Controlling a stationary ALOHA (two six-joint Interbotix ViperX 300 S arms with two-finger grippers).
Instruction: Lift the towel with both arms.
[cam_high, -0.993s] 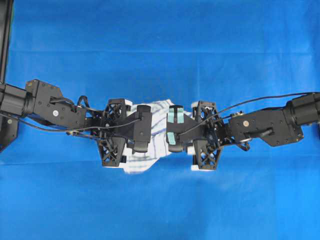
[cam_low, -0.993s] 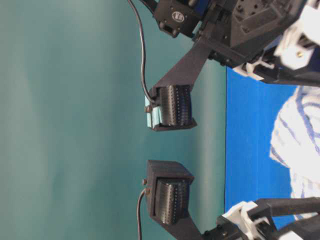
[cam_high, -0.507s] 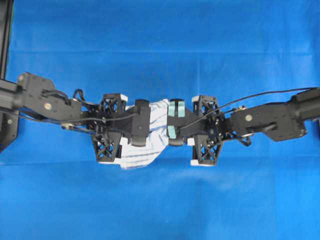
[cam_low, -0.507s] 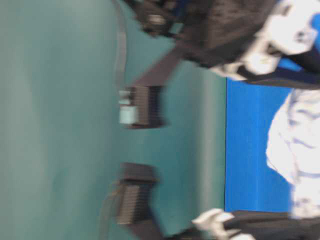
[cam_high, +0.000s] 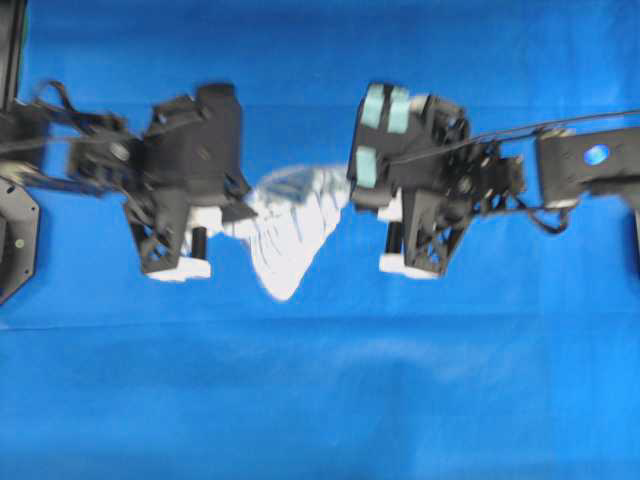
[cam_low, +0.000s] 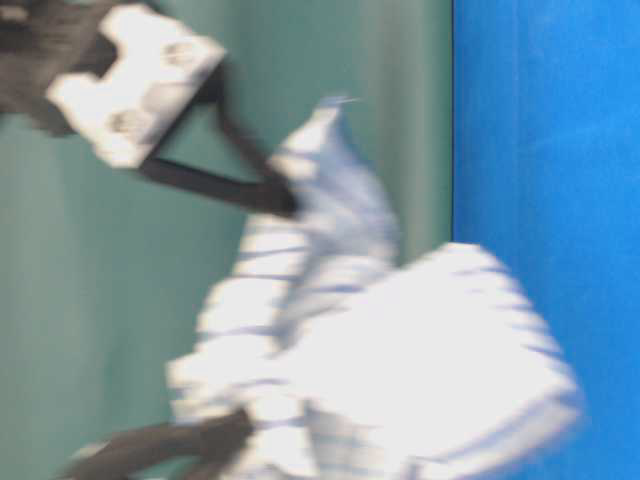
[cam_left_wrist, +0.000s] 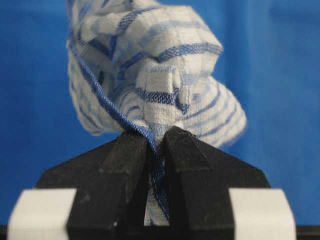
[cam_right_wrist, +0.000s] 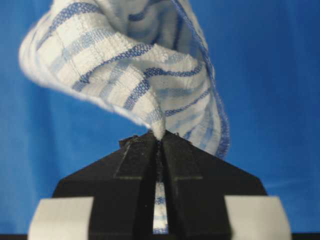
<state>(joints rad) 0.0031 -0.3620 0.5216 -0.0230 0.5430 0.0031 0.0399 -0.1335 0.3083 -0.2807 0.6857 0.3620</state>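
Two pairs of wedge-shaped black fingers (cam_left_wrist: 156, 142) (cam_right_wrist: 159, 142) pinched tight on soft, bunched check-striped towel (cam_high: 290, 225)

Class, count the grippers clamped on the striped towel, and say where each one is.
2. The left gripper pinches the towel at its left edge in the overhead view; the right gripper pinches its right edge.

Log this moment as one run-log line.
phase: lifting | left gripper: shut on towel | right gripper: shut on towel | towel: hanging between both grippers above blue tablecloth
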